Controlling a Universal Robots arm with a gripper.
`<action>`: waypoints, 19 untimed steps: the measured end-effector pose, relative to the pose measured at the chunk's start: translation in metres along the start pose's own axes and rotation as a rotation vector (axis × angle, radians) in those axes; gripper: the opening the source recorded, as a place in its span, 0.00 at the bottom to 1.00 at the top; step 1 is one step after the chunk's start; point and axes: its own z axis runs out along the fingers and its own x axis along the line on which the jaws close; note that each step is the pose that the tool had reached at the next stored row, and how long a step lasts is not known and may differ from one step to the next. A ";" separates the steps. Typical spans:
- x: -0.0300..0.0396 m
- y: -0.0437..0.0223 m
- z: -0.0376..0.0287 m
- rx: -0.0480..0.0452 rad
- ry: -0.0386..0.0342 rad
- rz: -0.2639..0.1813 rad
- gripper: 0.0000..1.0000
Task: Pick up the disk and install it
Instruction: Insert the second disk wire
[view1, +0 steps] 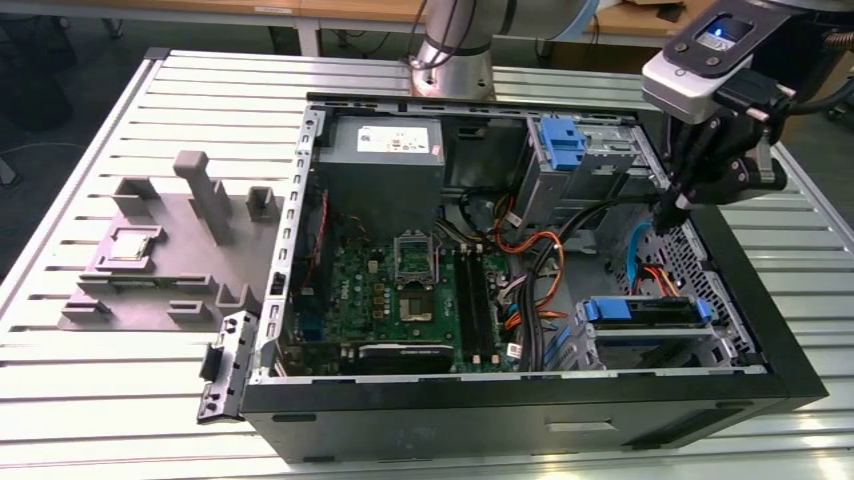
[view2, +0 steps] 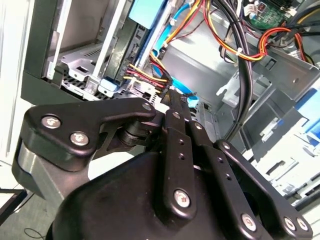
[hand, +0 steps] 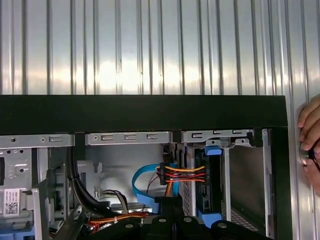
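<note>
Fingers (view2: 172, 102) are pressed together, empty, beside the seated grey-metal, blue-bracketed disk (view1: 641, 312), apparently already installed.

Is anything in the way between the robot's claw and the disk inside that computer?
Yes, it seems so. In the exterior view the gripper hangs above the disk, which sits low in the case, and red-orange wires and a blue cable run through the space between them.
</note>
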 end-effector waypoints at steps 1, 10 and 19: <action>0.0001 0.0000 0.0004 -0.0001 -0.0014 0.000 0.10; -0.0004 0.0001 -0.0064 0.0008 0.0037 0.000 0.18; 0.0018 0.0000 -0.0024 0.0008 0.0047 0.000 0.31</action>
